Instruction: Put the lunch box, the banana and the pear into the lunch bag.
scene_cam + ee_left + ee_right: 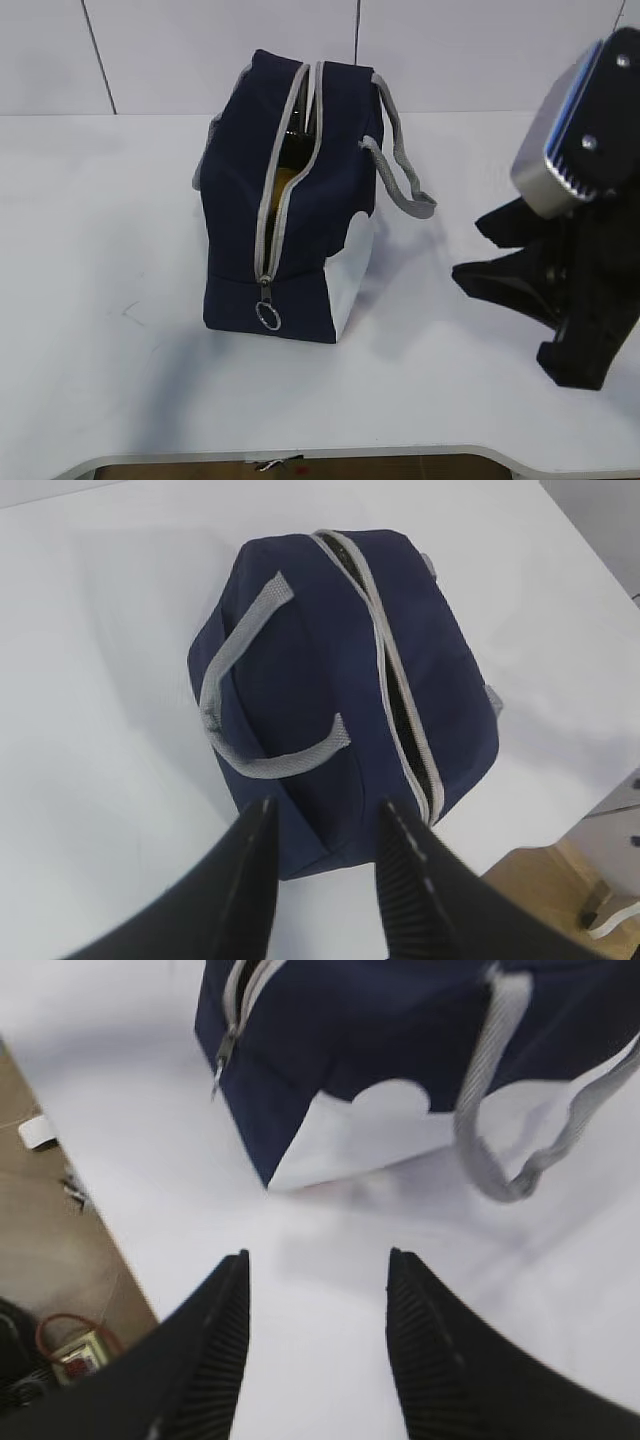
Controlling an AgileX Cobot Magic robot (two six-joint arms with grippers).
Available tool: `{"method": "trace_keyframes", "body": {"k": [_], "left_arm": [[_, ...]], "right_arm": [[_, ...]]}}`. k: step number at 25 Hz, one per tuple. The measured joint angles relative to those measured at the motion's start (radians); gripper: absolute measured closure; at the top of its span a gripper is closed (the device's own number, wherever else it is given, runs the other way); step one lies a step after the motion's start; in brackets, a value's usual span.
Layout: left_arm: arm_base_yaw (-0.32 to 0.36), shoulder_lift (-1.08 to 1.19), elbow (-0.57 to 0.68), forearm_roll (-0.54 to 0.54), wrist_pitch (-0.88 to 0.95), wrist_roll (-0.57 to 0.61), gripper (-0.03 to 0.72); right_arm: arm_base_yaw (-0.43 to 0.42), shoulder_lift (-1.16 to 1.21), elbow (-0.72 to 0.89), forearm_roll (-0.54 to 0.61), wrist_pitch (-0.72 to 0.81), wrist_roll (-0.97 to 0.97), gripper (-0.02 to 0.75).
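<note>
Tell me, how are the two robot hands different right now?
The left gripper hangs above the lunch bag, looking down on its top and a grey handle. The right gripper is over the bare white table beside the bag's white corner panel. The right gripper's fingers stand a little wider apart. Both are black, open and holding nothing.

bright even light washing over the white table (100, 300), lunch bag (290, 200) throwing a soft shadow toward the front left, right wrist view smearing a bit around the bag, both claws' fingers sitting soft and out of focus up close
</note>
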Motion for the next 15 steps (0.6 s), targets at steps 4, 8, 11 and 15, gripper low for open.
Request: {"method": "trace_keyframes", "body": {"k": [4, 8, 11, 15], "left_arm": [[0.000, 0.000, 0.000, -0.007, 0.000, 0.000, 0.435], [0.000, 0.000, 0.000, -0.012, 0.000, -0.002, 0.435], [-0.002, 0.000, 0.000, -0.014, 0.000, -0.002, 0.435], [-0.002, 0.000, 0.000, -0.014, 0.000, -0.002, 0.435]], "right_arm": [[0.000, 0.020, 0.021, 0.071, -0.020, -0.012, 0.365], [0.000, 0.073, 0.023, 0.204, -0.053, -0.042, 0.365], [0.032, 0.133, 0.023, 0.292, -0.057, -0.130, 0.366], [0.139, 0.214, 0.023, 0.366, -0.175, -0.177, 0.366]]}}
